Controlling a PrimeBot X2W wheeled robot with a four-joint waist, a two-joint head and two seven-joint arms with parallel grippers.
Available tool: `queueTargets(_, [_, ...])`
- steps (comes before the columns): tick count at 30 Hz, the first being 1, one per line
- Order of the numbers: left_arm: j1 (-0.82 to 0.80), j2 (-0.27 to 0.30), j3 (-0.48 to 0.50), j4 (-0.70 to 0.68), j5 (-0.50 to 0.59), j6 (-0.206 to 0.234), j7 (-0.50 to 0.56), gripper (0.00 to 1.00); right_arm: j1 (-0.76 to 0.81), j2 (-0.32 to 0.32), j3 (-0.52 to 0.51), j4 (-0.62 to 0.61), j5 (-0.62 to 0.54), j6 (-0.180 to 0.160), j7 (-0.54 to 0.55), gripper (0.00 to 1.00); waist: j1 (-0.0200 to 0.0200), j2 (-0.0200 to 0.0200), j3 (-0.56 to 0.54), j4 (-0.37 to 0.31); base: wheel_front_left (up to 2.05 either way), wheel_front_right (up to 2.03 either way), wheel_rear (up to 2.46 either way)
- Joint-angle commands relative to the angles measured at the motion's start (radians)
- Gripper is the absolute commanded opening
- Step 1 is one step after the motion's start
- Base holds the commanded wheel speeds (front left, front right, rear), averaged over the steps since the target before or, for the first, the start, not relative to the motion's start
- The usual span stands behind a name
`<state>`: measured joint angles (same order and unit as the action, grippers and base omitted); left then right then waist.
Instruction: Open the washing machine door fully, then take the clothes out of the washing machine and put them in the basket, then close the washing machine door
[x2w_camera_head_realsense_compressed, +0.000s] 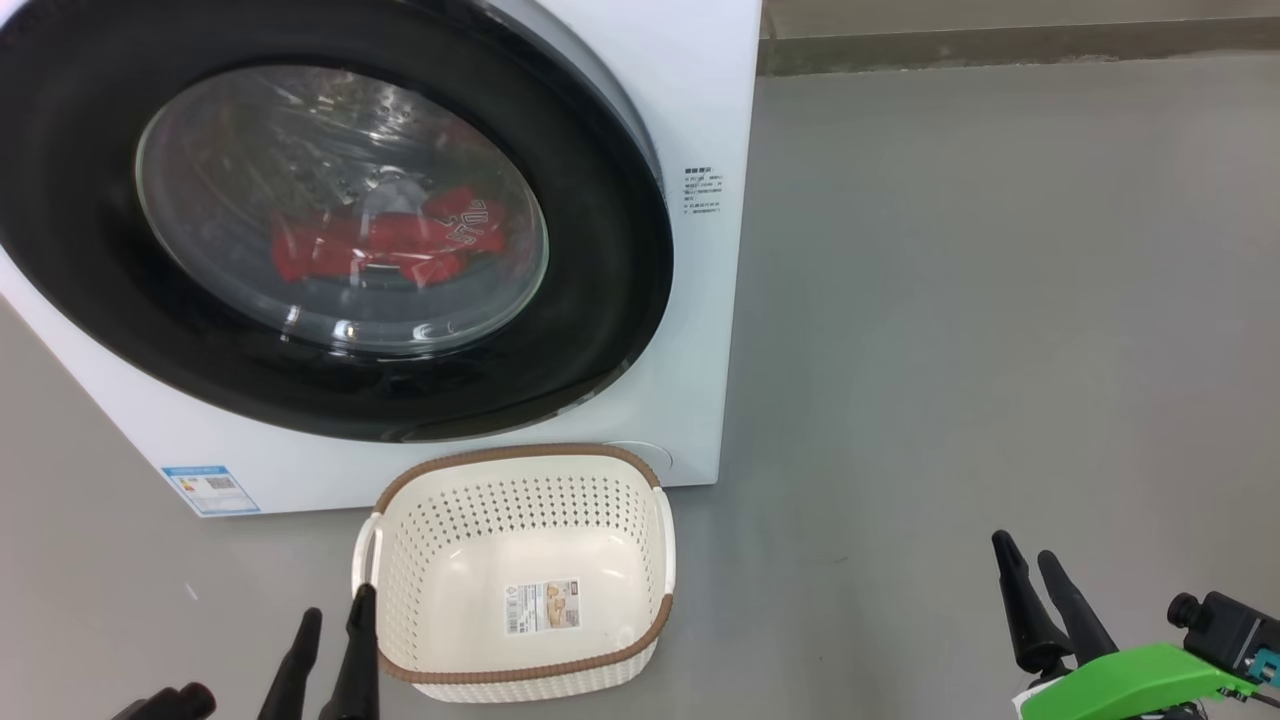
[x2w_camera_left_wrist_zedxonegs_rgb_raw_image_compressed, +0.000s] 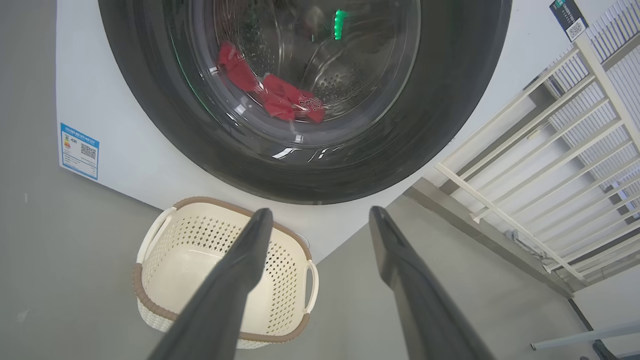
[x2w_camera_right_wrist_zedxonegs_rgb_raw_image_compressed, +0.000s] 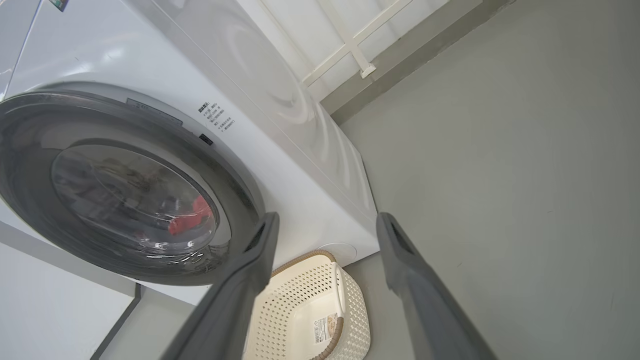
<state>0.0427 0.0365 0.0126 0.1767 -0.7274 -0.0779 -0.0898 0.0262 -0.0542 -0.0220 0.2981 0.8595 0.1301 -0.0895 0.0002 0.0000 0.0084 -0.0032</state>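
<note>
- Grey floor (x2w_camera_head_realsense_compressed: 950, 300) holds the basket (x2w_camera_head_realsense_compressed: 520, 455) just right of my left tool (x2w_camera_head_realsense_compressed: 337, 601); right tool (x2w_camera_head_realsense_compressed: 1023, 548) well apart.
- Both tools spread, empty.
- Washing machine door (x2w_camera_head_realsense_compressed: 600, 300) beyond them shut, clothes (x2w_camera_head_realsense_compressed: 390, 245) behind its glass.

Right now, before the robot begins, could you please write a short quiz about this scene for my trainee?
1. True or false: the basket holds the clothes.
2. The clothes lie: A) on the floor; B) inside the washing machine, behind the door glass; C) on top of the machine.
3. Fill in: the left hand and the right hand are both ___.
Key: 1 false; 2 B; 3 open.
</note>
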Motion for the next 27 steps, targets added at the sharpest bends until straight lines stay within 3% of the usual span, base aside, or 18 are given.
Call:
queueTargets(1, [-0.008,0.017,0.015,-0.034,0.034,0.009,-0.011,1.0,-0.009,-0.017,0.015,-0.031,-0.026,0.0,-0.013,1.0,-0.0001,0.0,0.0,0.0,0.0,0.0,0.0])
queueTargets(27, [0.018,0.022,-0.004,-0.077,0.353,0.029,-0.089,1.0,0.012,-0.022,0.031,-0.058,-0.304,0.0,-0.09,1.0,-0.0001,0.0,0.009,-0.005,0.0,0.0,0.0])
